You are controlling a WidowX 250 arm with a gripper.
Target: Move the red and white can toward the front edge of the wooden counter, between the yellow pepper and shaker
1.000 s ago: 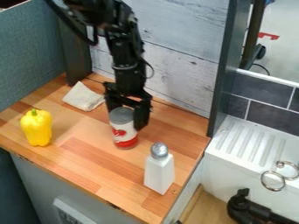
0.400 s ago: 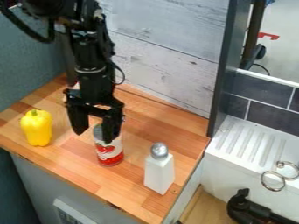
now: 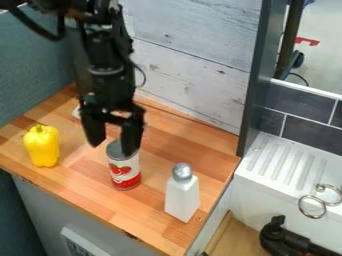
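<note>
My gripper (image 3: 113, 141) hangs over the wooden counter (image 3: 170, 145) with its two fingers spread well apart, released, and nothing is clasped between them. Nearest to it is the can (image 3: 125, 169), which stands upright on the counter below my fingertips. One finger overlaps the can's grey top in the camera view – I can't tell whether the two touch. The can's side is white with red fruit on it, and a red band runs around its bottom.

Behind my gripper, near the wall, I see a small bit of something pale (image 3: 76, 112), mostly hidden. Over to the left of the view stands a yellow bell pepper (image 3: 42, 146) with a green stem, well apart from the can. On the can's other side, nearer the counter's front right edge, a white bottle (image 3: 182, 197) with a rounded silvery cap stands upright.

Farther out, pale grey wooden boards (image 3: 194, 55) back the counter, and a dark upright post (image 3: 258, 80) rises at their right end. Past that post come dark tiles (image 3: 308, 122) and a white ribbed ledge (image 3: 260, 152) – with metal rings (image 3: 300, 205) at its right and a black fitting (image 3: 272, 239) lower down.
</note>
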